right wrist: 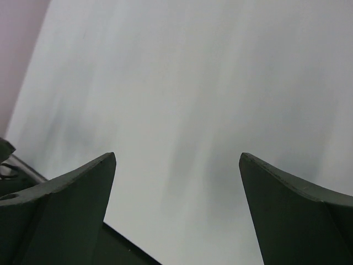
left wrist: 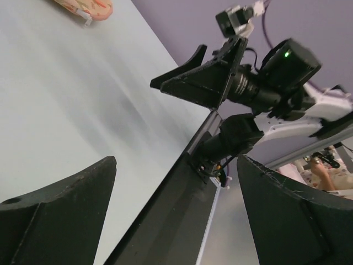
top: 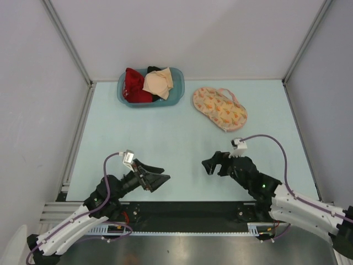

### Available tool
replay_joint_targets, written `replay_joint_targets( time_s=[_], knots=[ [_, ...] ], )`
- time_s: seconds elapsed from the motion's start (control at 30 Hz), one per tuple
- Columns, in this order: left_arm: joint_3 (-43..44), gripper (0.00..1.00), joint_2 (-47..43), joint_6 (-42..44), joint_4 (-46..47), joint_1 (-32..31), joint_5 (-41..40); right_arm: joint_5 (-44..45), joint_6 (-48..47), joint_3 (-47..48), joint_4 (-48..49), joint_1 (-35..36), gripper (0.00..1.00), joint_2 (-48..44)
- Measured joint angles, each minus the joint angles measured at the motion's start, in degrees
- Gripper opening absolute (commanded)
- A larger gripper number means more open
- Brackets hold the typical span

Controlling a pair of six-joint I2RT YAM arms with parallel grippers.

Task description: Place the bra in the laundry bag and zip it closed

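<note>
Currently both claws are spread wide and empty: left gripper (top: 164, 174) and right gripper (top: 207, 165), raised near the bases. Laundry bag (top: 219, 109) lies at the far side, just right of centre, beside the blue basket (top: 175, 96). Bra visible in the basket. Bag looks soft, light and floppy; I'd pinch it at the zipper rim.

1. The table (top: 182, 138) is left unobstructed across its middle, from left edge to right edge.
2. The far edge is occupied by the blue basket (top: 150, 94), left of centre, and the laundry bag (top: 219, 109), right of centre.
3. A narrow gap is left between them.
</note>
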Motion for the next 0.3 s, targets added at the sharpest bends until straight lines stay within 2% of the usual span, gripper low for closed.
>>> replay_joint_targets(
  time_s=[0.1,0.23,0.3],
  knots=[
    [-0.02,0.96,0.02,-1.46,1.68,0.00,1.90,-1.27,5.31,-8.94,0.46,0.11,1.00,-14.29],
    [-0.02,0.97,0.02,-3.74,6.97,0.00,3.89,-1.36,12.13,-16.31,-3.30,0.11,1.00,-33.33],
    [-0.02,0.98,0.02,-4.48,8.83,0.00,4.44,-1.55,14.62,-16.68,-3.37,0.11,1.00,-36.22]
  ],
)
